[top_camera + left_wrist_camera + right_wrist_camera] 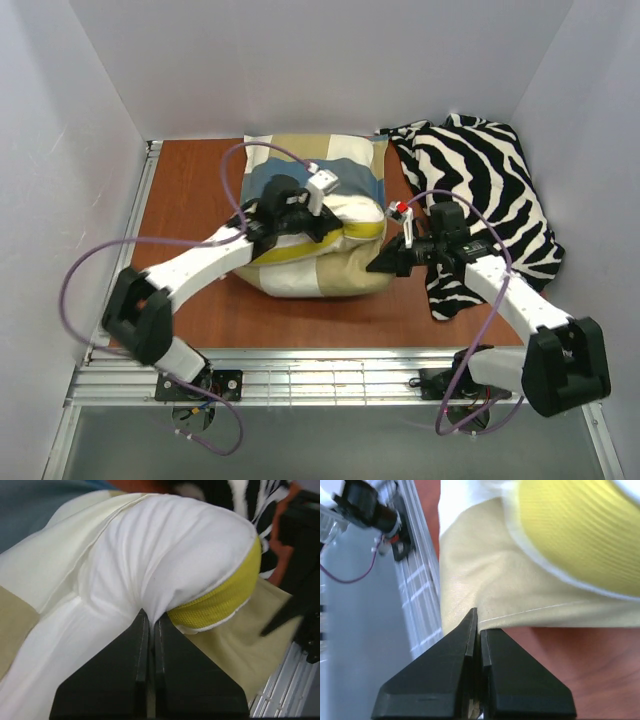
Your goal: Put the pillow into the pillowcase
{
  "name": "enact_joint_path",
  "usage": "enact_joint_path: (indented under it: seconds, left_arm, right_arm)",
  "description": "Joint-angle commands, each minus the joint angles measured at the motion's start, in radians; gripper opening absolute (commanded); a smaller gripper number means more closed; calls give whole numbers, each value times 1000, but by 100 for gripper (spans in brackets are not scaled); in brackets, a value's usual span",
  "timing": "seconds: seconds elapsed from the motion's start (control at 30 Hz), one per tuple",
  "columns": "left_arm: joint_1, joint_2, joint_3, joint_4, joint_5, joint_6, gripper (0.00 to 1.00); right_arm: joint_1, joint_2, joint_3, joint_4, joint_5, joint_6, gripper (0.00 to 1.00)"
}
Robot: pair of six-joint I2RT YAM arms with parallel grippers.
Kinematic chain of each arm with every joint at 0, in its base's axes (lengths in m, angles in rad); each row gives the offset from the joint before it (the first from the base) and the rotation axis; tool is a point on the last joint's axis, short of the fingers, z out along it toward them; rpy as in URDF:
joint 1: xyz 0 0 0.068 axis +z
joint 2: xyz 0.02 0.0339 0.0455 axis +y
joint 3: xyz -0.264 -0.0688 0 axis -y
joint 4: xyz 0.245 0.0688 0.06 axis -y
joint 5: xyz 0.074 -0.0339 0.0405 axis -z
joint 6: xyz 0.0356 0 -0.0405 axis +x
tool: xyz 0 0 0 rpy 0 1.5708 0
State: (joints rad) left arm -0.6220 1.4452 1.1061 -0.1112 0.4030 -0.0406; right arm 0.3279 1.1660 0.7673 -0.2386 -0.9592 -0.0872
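The pillow [175, 545] lies on the table [190, 190], partly inside the pillowcase [485, 575], yellow end out. The left gripper [150, 622] is clamped on its white cloth, the right gripper [477, 617] on the tan hem (a thin bite); pushing hard could tug that hem free, collapsing the opening

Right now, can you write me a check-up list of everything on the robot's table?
Surface: brown table, bare on the left.
Job's things: white pillow partly inside the checked pillowcase, yellow end sticking out.
Clutter: zebra cloth heaped at the right.
Grippers: left tool shut on the pillow; right tool shut on the pillowcase edge.
Cables: purple cables loop from both arms.
Surroundings: white walls; metal rail at the near edge.
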Motion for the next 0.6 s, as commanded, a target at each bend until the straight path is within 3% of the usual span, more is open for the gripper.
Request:
enact_joint_path:
  seconds: [0.0,0.03,0.2,0.27,0.3,0.33,0.37,0.4,0.43,0.47,0.5,0.57]
  left_arm:
    - [13,338,27,-143,-265,-68,0]
    - [18,433,72,-157,-266,-94,0]
    - [31,541,266,-192,-276,-78,0]
    - [34,529,268,-215,-239,17,0]
    - [36,523,262,-234,-152,77,0]
    - [38,514,261,-269,-106,200,0]
    - [44,471,253,-362,-1,265,2]
    - [51,436,238,-413,51,327,7]
    - [67,376,154,-462,87,378,23]
    - [91,316,109,-481,124,424,33]
    - [160,193,60,-505,214,447,40]
    - [226,101,-14,-634,294,534,45]
  right_arm:
    - [26,47,-68,-128,-81,-20,1]
    - [31,41,-78,-145,-87,-31,1]
    - [75,-15,-129,-171,-99,-28,1]
    - [137,-43,-155,-108,-92,35,1]
    - [155,-45,-158,-44,-84,61,1]
    - [174,-32,-155,-27,-90,75,1]
    - [174,-14,-114,-63,-104,67,6]
    - [174,6,-71,-64,-92,23,22]
    - [160,50,7,-235,-63,-59,47]
    - [146,73,80,-334,-23,-215,52]
    - [123,98,219,-393,38,-247,57]
    - [21,155,327,-465,63,-307,73]
